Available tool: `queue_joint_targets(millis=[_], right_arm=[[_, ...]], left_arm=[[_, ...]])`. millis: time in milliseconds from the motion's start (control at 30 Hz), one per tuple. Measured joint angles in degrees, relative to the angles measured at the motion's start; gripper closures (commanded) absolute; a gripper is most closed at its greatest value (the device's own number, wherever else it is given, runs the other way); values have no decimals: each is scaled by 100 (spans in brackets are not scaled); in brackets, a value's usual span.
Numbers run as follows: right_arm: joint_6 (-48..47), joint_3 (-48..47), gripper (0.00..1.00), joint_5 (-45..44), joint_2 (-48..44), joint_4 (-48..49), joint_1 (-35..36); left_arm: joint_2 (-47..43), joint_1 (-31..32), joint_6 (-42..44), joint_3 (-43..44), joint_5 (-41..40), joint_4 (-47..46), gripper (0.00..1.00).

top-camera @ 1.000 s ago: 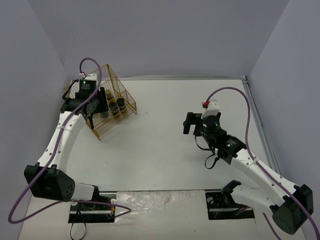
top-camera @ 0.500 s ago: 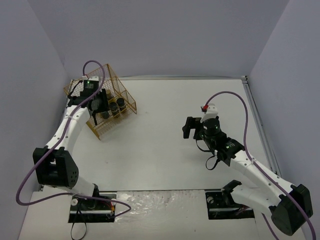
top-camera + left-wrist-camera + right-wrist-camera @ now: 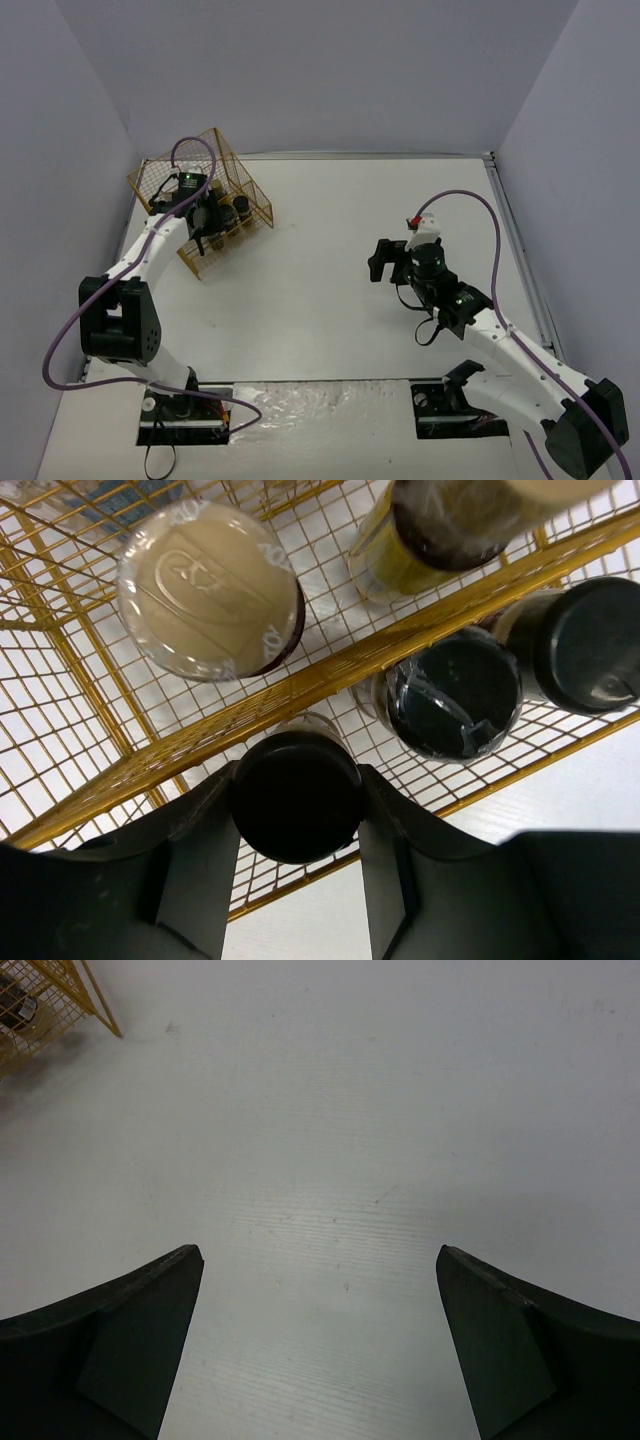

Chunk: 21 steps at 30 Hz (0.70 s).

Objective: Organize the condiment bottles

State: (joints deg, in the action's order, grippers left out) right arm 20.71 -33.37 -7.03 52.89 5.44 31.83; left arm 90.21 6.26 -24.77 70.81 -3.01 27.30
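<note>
Left tool (image 3: 296, 812) pinching black-capped jar (image 3: 296, 788) at cap, inside gold wire rack (image 3: 330, 670) in far left corner of table (image 3: 330, 290). Second jar (image 3: 455, 695) and third jar (image 3: 590, 645) just beside it, same side of gold bar. Tan-capped bottle (image 3: 210, 590) and other yellow bottle (image 3: 440, 530) behind bar.

Versus one second ago: left wrist shifted little right, its lower joint further from near edge. Right tool (image 3: 318, 1260) spread wide over bare table, drifted slightly toward near edge.

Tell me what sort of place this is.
Probably a robotics lab test cell: a left arm and right arm bolted to a white table, plain walls closing it in, and a gold wire rack of condiment bottles.
</note>
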Motion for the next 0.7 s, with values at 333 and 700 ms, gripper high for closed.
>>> queue_joint_targets(millis=[333,700], right_arm=[[1,80,0,2,-153,-3,-37],[-141,-216,0,2,-419,-322,-37]], left_arm=[[7,38,-248,-29,-92,-45,34],[-593,90,-295,75,71,440,13]])
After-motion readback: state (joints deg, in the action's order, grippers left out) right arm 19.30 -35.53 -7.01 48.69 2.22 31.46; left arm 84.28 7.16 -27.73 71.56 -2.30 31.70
